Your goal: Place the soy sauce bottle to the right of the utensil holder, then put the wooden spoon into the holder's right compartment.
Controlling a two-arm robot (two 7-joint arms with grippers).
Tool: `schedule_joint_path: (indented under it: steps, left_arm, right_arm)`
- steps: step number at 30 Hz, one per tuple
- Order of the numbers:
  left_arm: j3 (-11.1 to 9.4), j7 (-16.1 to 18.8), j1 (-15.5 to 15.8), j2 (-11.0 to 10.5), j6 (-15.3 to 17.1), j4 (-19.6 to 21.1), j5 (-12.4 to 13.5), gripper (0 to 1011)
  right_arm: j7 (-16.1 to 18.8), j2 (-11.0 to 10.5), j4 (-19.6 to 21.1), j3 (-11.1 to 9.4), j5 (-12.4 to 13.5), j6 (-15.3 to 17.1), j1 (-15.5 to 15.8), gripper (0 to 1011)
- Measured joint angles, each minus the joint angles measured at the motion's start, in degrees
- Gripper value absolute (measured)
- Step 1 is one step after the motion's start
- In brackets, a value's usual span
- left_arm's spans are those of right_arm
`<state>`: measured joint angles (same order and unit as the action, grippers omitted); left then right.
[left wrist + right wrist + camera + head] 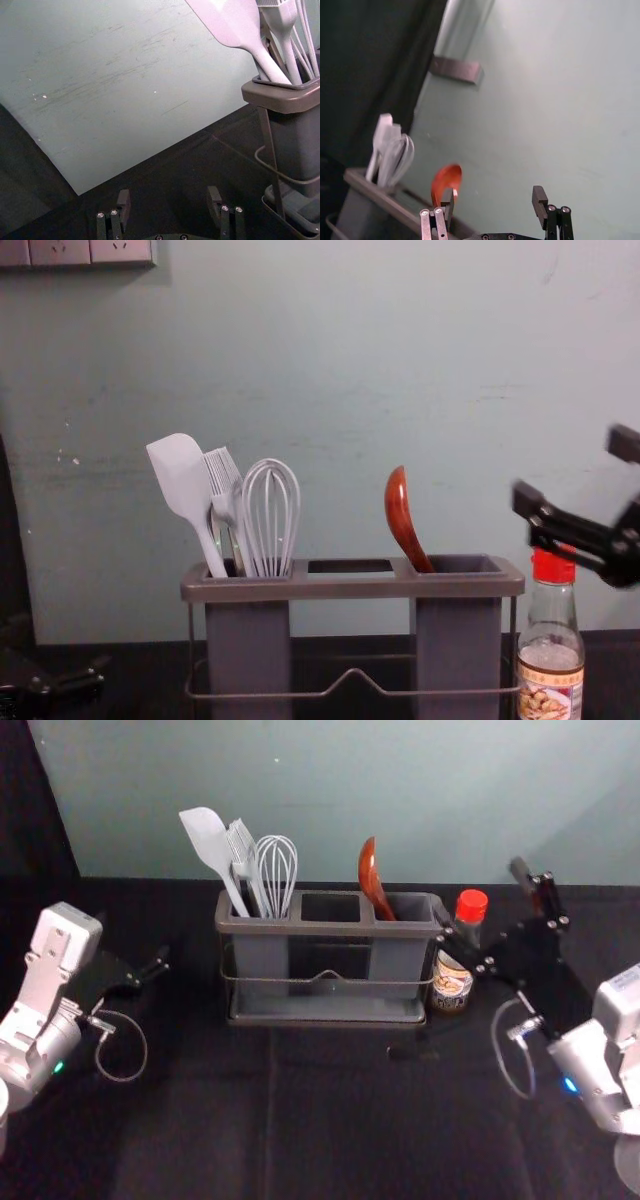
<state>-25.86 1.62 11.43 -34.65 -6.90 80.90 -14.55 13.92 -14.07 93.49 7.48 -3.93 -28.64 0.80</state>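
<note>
As I watched in the head view, my right gripper (pixel 479 900) stood spread and empty, the wooden spoon (pixel 371 875) to its left in the utensil holder (pixel 290 929), the soy sauce bottle (pixel 453 982) just below. The left wrist view showed my idle left gripper (pixel 168 194) parted, farther from the spoon. The right wrist view caught the spoon off one side of the nearer right gripper. In the chest view, the spoon leaned steeply on its left; withdrawal, I judged, called for rightward clearance.

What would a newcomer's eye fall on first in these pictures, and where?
Probably the bright red cap of the soy sauce bottle, right of the utensil holder. Next, the glossy wooden spoon leaning in the holder's right compartment, and the pale utensils crowding the left compartment.
</note>
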Motion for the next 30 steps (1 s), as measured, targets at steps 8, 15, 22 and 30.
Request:
schedule_joint_path:
  steps: [8, 15, 22, 30]
  left_arm:
    - [0.0, 0.0, 0.0, 0.0, 0.0, 0.0, 0.0, 1005]
    - [0.0, 0.0, 0.0, 0.0, 0.0, 0.0, 0.0, 1005]
    - [0.0, 0.0, 0.0, 0.0, 0.0, 0.0, 0.0, 1005]
    - [0.0, 0.0, 0.0, 0.0, 0.0, 0.0, 0.0, 1005]
  right_arm:
    - [-1.7, -1.6, 6.7, -2.0, -0.7, 11.3, 6.6, 1002]
    - [-0.8, -2.0, 7.3, -2.2, 2.1, 14.8, 8.6, 1002]
    - [-0.8, -1.9, 7.3, -2.2, 2.1, 14.7, 8.4, 1002]
    - [-0.7, -1.9, 7.3, -2.2, 1.9, 14.5, 8.3, 1002]
